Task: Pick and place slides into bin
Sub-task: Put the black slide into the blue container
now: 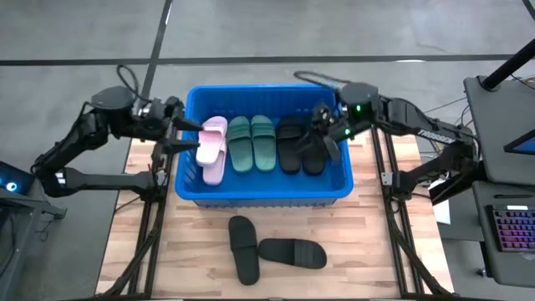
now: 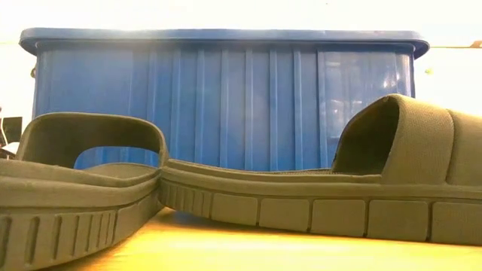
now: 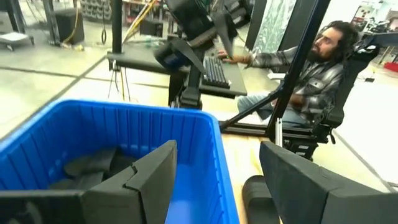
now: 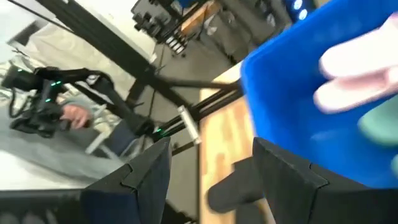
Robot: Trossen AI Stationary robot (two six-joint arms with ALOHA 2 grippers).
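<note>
The blue bin (image 1: pixel 263 194) stands mid-table. In it lie a pink pair of slides (image 1: pixel 212 149), a green pair (image 1: pixel 252 142) and a black pair (image 1: pixel 301 146), side by side on the bin's floor. Two more black slides (image 1: pixel 243 248) (image 1: pixel 292 252) rest sole-down on the wood in front of the bin, and they fill the low view (image 2: pixel 83 188) (image 2: pixel 339 203). My left gripper (image 1: pixel 185 138) hovers at the bin's left rim, open and empty (image 3: pixel 217 168). My right gripper (image 1: pixel 322 138) hangs over the bin's right part, open and empty (image 4: pixel 211 162).
Bare wooden table top (image 1: pixel 368 251) lies to the right of the two loose slides. A desk with a keyboard (image 1: pixel 512 230) stands off the table's right edge. A person (image 3: pixel 311 68) sits beyond the table in the left wrist view.
</note>
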